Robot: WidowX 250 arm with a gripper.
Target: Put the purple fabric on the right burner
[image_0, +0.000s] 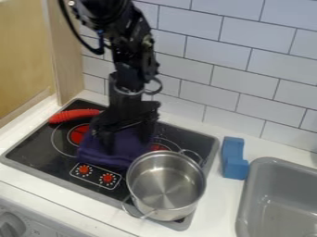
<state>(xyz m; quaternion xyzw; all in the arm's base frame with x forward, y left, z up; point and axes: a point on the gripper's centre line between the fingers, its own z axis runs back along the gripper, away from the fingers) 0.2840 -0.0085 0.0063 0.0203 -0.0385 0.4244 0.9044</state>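
A: Status on the cooktop (28,147)?
B: Approx. partway, IMO. Arm's (128,58) over it, gripper (125,138) right at the purple fabric (104,156). Fabric's bunched mid-cooktop, btwn burners, overlapping the left burner's (79,133) ring.
A: Gripper wide, narrow, holding?
B: Wide; black against dark cloth.
A: So what's left?
B: Main bit: get cloth centered on the right burner (159,147), then let go if held. Red center's visible, so placement's n/d (not done).
A: Edges, room?
B: Tiled wall (248,62) behind, so min. slack at the back. Sink (278,185) is off to the right, past the counter strip; n/a for a short shift. Steel pot (164,183) crowds the burner's front; poss. snag on its rim or rear handle. Blue block (234,159) sits off-cooktop, OK. Red ribbed toy (74,115) is back left, opp. side, OK.
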